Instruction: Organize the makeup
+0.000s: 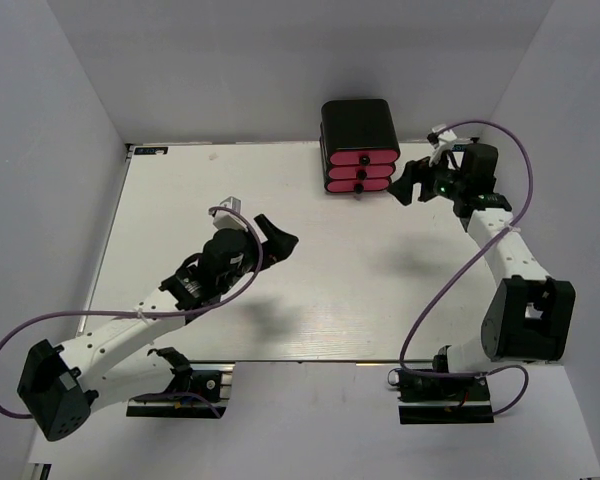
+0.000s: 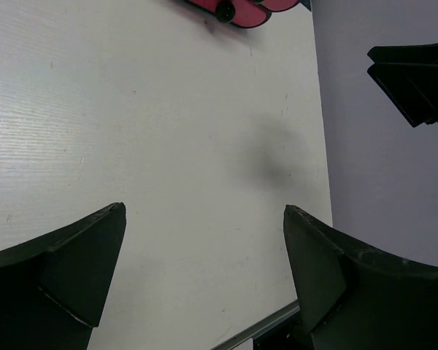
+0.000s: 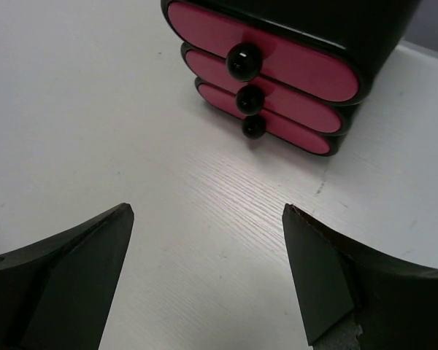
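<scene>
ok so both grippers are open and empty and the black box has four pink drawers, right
Not four: the black box has three pink drawers, stacked and shut, as the right wrist view shows. The left gripper and right gripper are indeed open and empty.

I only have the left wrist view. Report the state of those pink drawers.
Observer: The right wrist view shows all three pink drawers of the black box pushed shut.
Operator: Check the whole table for makeup.
Observer: No makeup shows in any view. In the top view, only the box stands on the table.
</scene>
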Robot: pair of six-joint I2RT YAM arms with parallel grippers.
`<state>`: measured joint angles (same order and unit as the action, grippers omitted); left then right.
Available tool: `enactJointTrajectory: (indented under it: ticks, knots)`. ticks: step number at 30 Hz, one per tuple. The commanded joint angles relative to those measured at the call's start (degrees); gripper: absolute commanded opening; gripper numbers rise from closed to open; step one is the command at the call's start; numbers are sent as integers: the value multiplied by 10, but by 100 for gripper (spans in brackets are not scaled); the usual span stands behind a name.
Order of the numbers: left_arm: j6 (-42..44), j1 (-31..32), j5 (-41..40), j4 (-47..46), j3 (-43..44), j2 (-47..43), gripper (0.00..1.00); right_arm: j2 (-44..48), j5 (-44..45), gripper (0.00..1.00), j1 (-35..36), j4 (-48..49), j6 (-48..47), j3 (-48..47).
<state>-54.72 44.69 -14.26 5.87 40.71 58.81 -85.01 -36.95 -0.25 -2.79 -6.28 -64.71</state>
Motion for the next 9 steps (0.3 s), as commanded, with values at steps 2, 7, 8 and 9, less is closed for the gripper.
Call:
enactJointTrajectory:
  ticks: [2,7,8,9]
  knots:
    - [54,0,-10,32,19,-43,98,62,85,89,-4,-42,-26,-21]
    - [82,0,-9,49,25,-77,98,111,108,89,-3,-44,1,-6]
    - [85,0,-7,49,25,-82,98,120,110,89,-3,-38,2,3]
    - [88,0,-6,49,25,-85,98,128,114,89,-5,-31,12,25]
